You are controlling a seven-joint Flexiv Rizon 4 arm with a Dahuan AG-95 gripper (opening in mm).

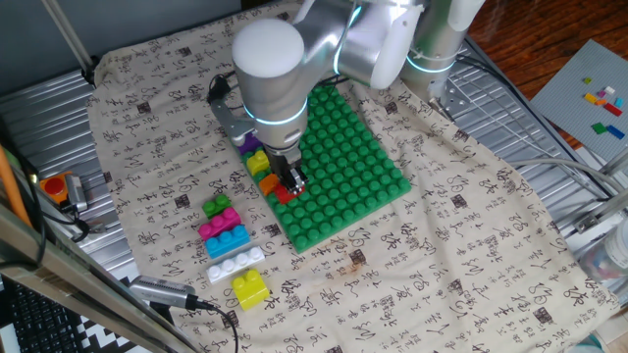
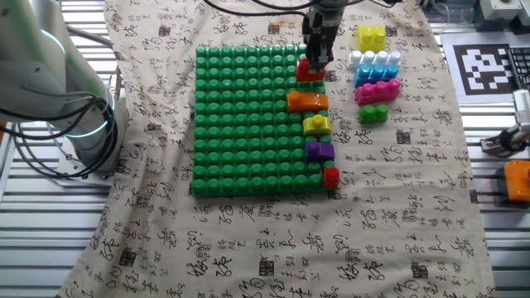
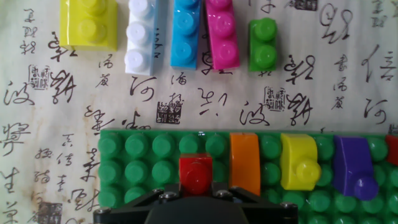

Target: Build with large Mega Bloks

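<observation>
- Nearest your hand camera, the gripper (image 2: 318,60) is clenched on the red block (image 3: 196,175), which is held above the green baseplate (image 2: 248,124) by its edge row.
- Beside it along that row you see the orange block (image 3: 244,163), the yellow block (image 3: 300,162) and the purple block (image 3: 353,168).
- Farther off on the cloth (image 3: 186,99) lie loose yellow (image 3: 89,23), white (image 3: 141,34), blue (image 3: 186,31), pink (image 3: 222,31) and green (image 3: 263,43) bricks, side by side.
</observation>
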